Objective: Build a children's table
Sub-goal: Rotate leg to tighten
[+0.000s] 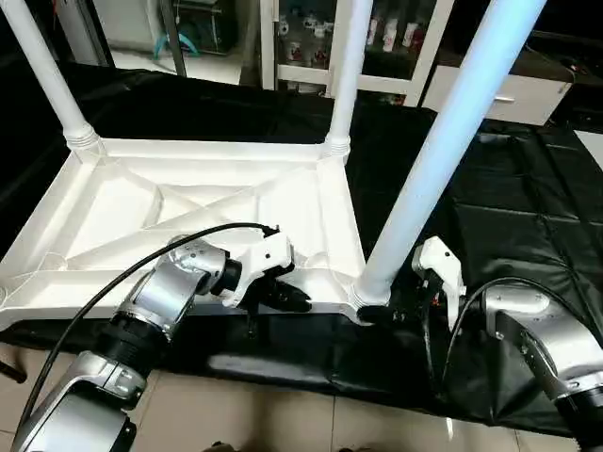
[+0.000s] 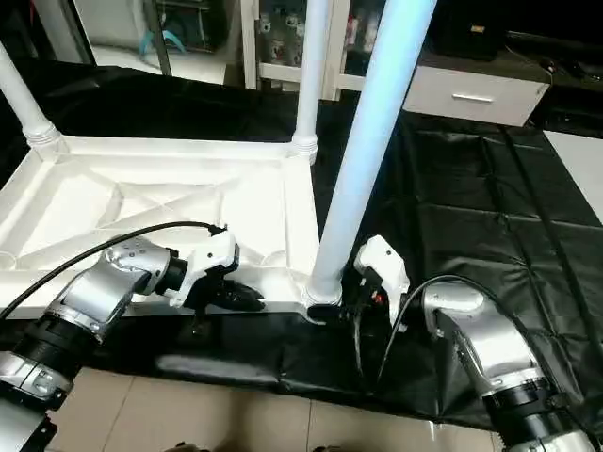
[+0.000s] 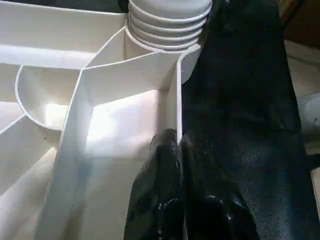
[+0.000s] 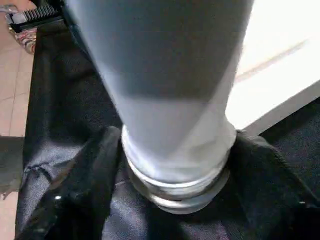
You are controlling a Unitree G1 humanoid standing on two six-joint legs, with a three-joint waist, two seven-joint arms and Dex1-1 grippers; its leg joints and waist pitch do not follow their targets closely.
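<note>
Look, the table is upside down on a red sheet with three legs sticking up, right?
Nearly. The sheet is black, not red, as the left eye view shows. The table does lie upside down on it, with three legs sticking up.

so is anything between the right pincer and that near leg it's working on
Nothing visible. The right pincer sits right against the base of the near leg, which stands in the tabletop's near corner socket, with just black cloth around it.
</note>
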